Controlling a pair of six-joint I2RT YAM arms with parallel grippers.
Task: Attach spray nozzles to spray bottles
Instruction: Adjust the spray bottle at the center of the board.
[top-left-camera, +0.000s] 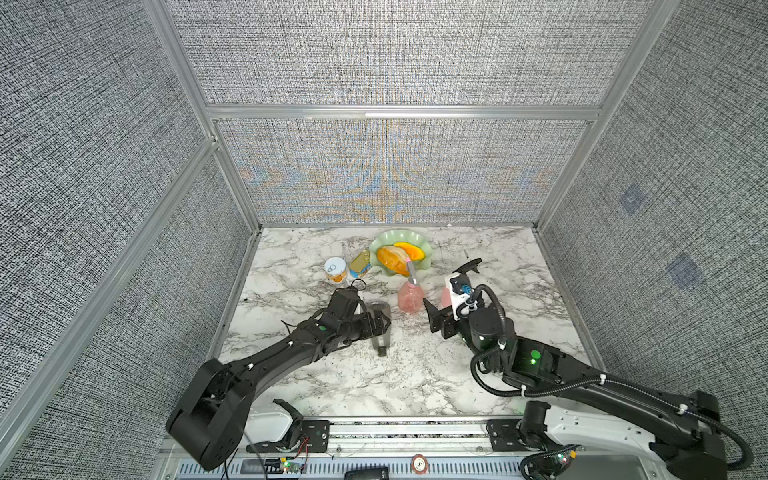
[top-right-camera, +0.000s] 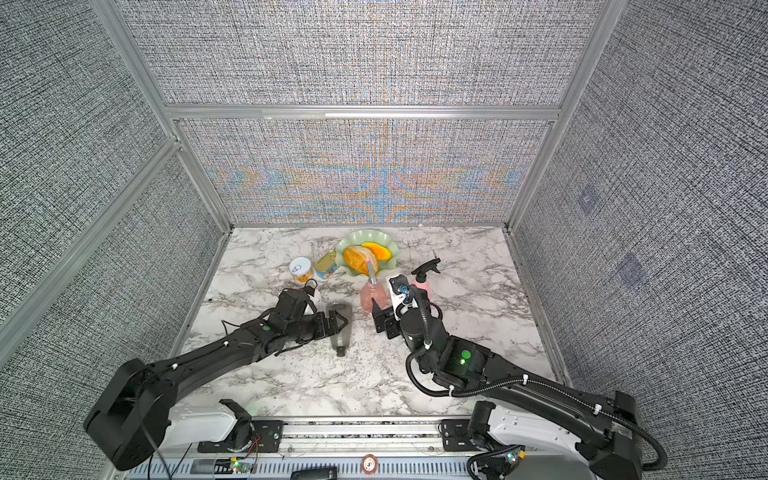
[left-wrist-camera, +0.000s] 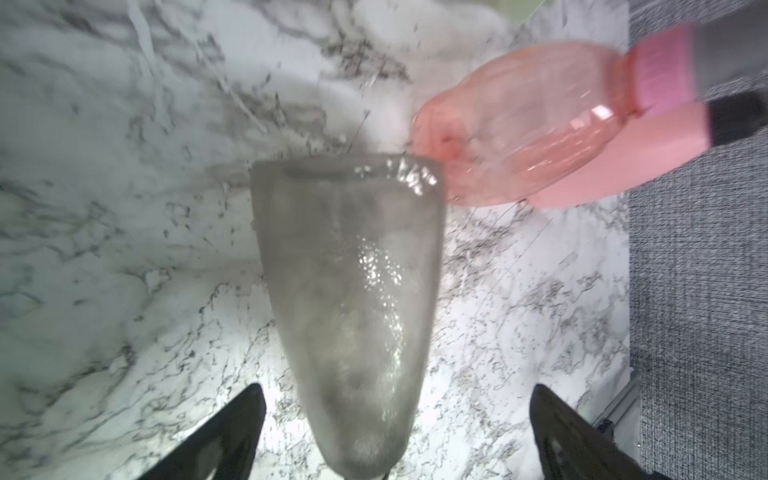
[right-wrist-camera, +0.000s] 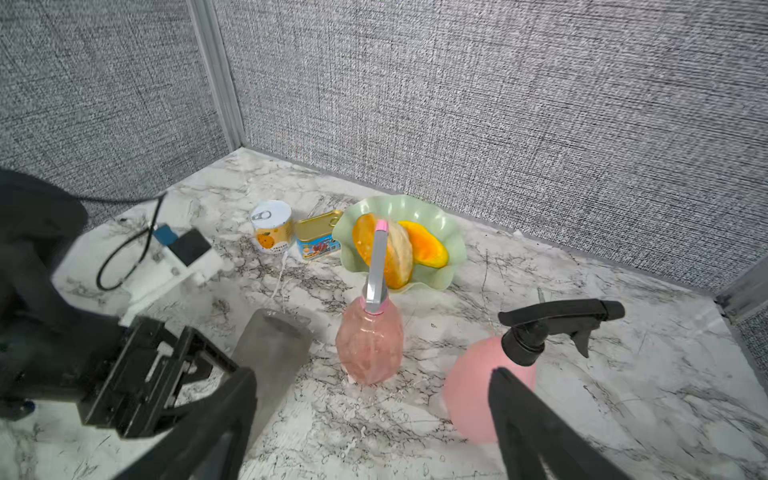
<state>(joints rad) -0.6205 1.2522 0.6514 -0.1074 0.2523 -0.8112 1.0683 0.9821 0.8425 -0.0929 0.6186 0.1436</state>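
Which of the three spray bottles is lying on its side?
The smoky grey bottle: its whole body lies flat on its side. The clear pink bottle and the opaque pink bottle both stand upright.

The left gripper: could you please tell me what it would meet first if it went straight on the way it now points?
Most likely the smoky grey bottle, lying between the open jaws of the left gripper. The clear pink bottle stands just beyond its base, though depth is unclear.
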